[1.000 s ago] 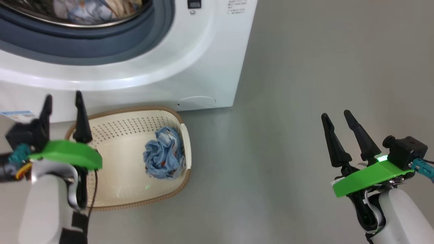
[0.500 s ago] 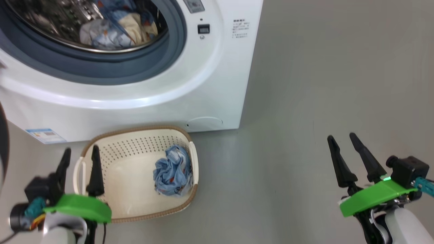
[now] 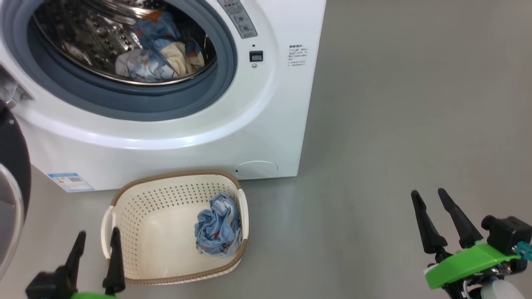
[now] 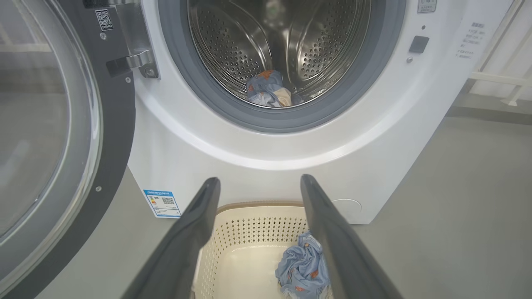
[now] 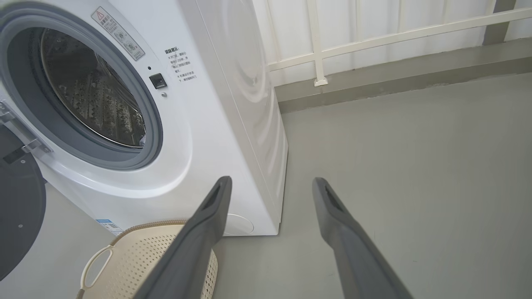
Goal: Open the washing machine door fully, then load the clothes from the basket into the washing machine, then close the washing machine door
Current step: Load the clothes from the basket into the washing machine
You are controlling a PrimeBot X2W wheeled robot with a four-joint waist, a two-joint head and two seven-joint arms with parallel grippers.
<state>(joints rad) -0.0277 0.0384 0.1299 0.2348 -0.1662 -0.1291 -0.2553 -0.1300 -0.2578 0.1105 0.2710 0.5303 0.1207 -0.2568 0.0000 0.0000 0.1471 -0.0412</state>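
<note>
We count one washing machine [image 3: 266, 104], one door [image 4: 116, 124], one basket [image 3: 174, 176], one crumpled garment [image 3: 218, 226] in it — a drum bundle [image 3: 160, 54] we cannot count — and two tools: left tool [image 3: 98, 232], right tool [image 3: 427, 192].

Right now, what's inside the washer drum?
A small heap of light blue, orange-printed and cream clothes lies at the bottom of the steel drum. The heap hides whatever is under it; the gasket rim covers the drum's near floor.

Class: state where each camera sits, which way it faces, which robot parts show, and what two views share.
Head view: on the head, facing down at washing machine and basket; left gripper, right gripper.
Left wrist view: on that wrist, faces drum and open door; left fingers.
Right wrist view: on that wrist, faces machine's corner, floor; right fingers.
Shared: basket.
</note>
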